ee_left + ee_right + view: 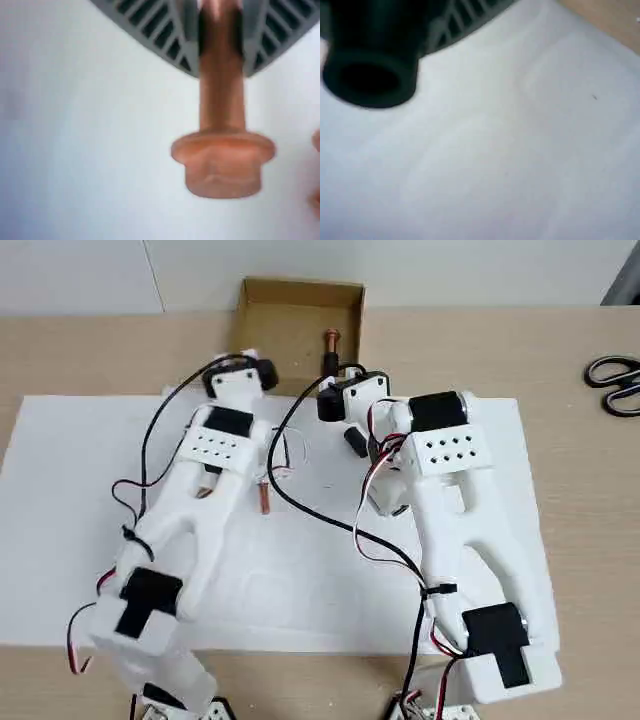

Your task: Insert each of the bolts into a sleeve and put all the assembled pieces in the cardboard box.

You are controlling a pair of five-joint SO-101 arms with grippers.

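**Bolt in left gripper, sleeve in right, one assembled piece in box**

Left gripper (221,70) is clamped on a copper bolt (222,150). Its grey ribbed fingers (150,30) pinch the shank from both sides. The flanged head sticks out past the tips, free, over the white sheet (75,150). In high view the bolt hangs just beside the left arm, head toward the arm bases, approx mid-sheet. A sliver of another copper-coloured thing (316,142) sits near the head, too cut off to name.

Right gripper (395,30) is closed narrow around a black sleeve (370,75), bore end facing the wrist cam, w/ a ribbed finger along its side. In high view the sleeve sits beside the right forearm, near mid-sheet. Bolt & sleeve are apart, not touching.

The cardboard box (290,330) stands on the wooden table (80,350) at the sheet's far edge, btwn the two wrists. Inside it, toward the right wall, appears to lie one assembled piece (328,352), copper head at the far end, black sleeve part toward the arms.

Scissors (615,380) w/ black handles lie on the table, well off to the right.
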